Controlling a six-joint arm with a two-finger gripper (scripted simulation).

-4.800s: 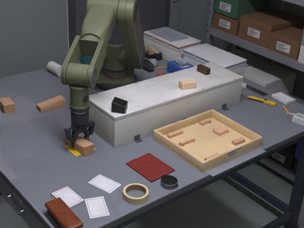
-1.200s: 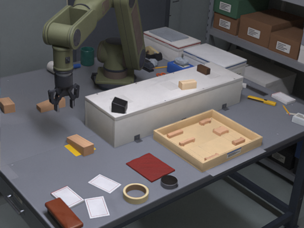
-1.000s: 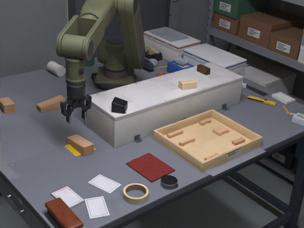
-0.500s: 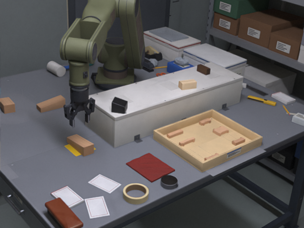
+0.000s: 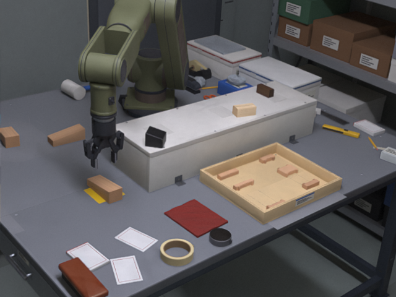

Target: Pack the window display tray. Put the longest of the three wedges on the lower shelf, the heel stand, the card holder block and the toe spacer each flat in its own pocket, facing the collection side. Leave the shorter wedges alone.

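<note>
On the left half of the grey table lie three wooden wedges: one [image 5: 105,188] on a yellow marker near the front, a longer one [image 5: 66,135] further back, and a short one [image 5: 9,136] at the far left edge. On the white raised platform [image 5: 217,128] sit a black block [image 5: 155,137], a pale wooden block [image 5: 244,110] and a dark brown block [image 5: 265,90]. The wooden tray [image 5: 270,181] with its pocket ribs rests on the table to the right. My gripper [image 5: 103,156] hangs above and just behind the front wedge, close to the platform's left end, open and empty.
Behind the platform stand white cases [image 5: 224,52], a blue box [image 5: 231,85] and small tools, with shelves of cartons [image 5: 339,35] at the right. Near the front edge lie a red mat [image 5: 195,217], a tape roll [image 5: 177,252], a black puck [image 5: 220,237], white cards [image 5: 136,238] and a brown pad [image 5: 83,277].
</note>
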